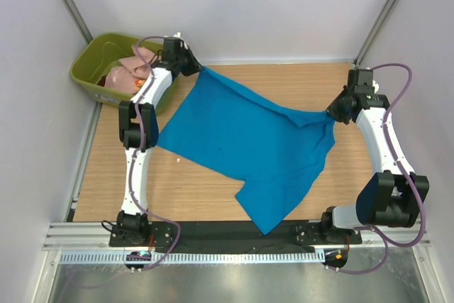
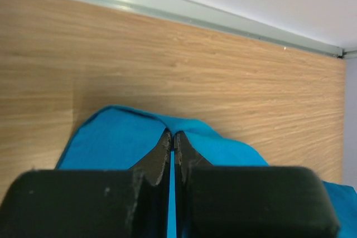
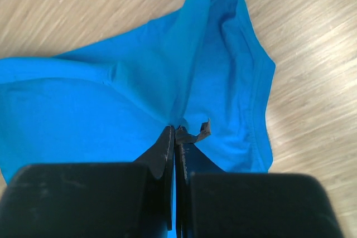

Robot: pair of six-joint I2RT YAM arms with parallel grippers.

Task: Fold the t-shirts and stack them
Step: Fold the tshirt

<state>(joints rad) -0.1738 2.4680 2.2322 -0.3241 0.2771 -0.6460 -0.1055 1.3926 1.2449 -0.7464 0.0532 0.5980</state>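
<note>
We see blue shirt (image 1: 248, 147) spread across table (image 1: 106, 175), spanning between both arms. Left gripper (image 1: 197, 67) pinched tight on shirt's far-left corner, just beside tub (image 1: 85, 69). In left wrist view, cloth fans out under the closed tips. Right gripper (image 1: 330, 113) clamped on shirt's right edge, fabric bunching at tips. Cloth pulled into ridge between the two held points. Rest drapes toward near table edge. We spot pink shirt (image 1: 135, 69) in tub, partly behind left arm.
</note>
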